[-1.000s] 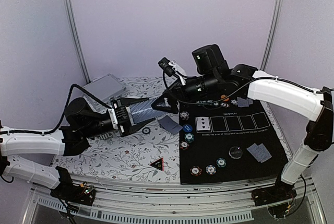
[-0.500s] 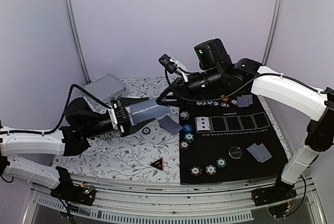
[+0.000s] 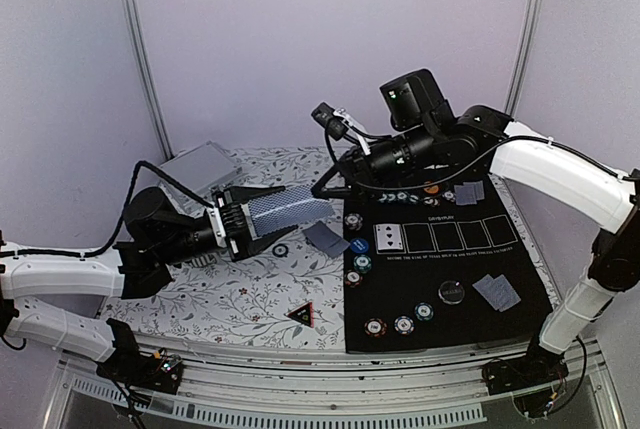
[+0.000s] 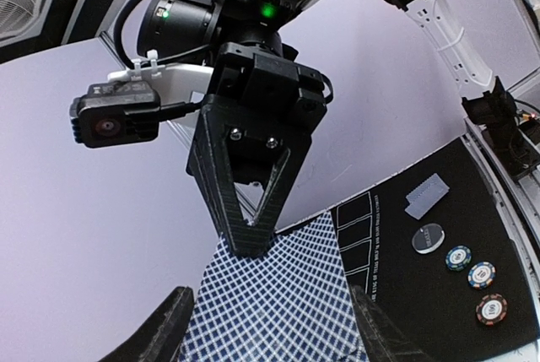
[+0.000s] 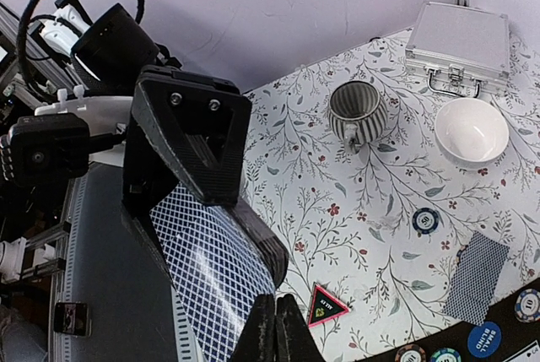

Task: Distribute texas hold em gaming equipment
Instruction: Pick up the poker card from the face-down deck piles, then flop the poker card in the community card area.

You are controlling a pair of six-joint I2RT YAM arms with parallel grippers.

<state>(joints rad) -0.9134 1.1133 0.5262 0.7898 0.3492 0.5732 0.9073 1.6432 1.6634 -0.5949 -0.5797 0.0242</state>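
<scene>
Where the two arms meet in mid-air at the centre of the top view, the left claw (image 3: 258, 219) grips a deck of playing cards (image 3: 290, 207). Its fingers (image 4: 173, 324) are set against the deck's two long sides, and the grey-blue backs show from above. The right claw (image 3: 325, 192) reaches in from the right, its fingers pressed together to a point right at the deck's far edge; whether a card is caught between them cannot be told.

Below, in the right half of the frame, a black mat (image 3: 480, 269) lies on the floral surface (image 3: 230, 294). Poker chips (image 3: 353, 220) and a blue button (image 3: 358, 246) sit along the mat's left edge. Three more chips lie near its lower edge, with a black disc (image 3: 452, 292) just above them and face-down cards (image 3: 497, 292) to the right. Two loose cards (image 3: 327, 239) and one chip (image 3: 281, 248) lie just left of the mat. A silver case (image 3: 200, 164) stands at the upper left, and the right wrist view shows a striped mug (image 5: 357, 111) and a white bowl (image 5: 471, 130) near it.
</scene>
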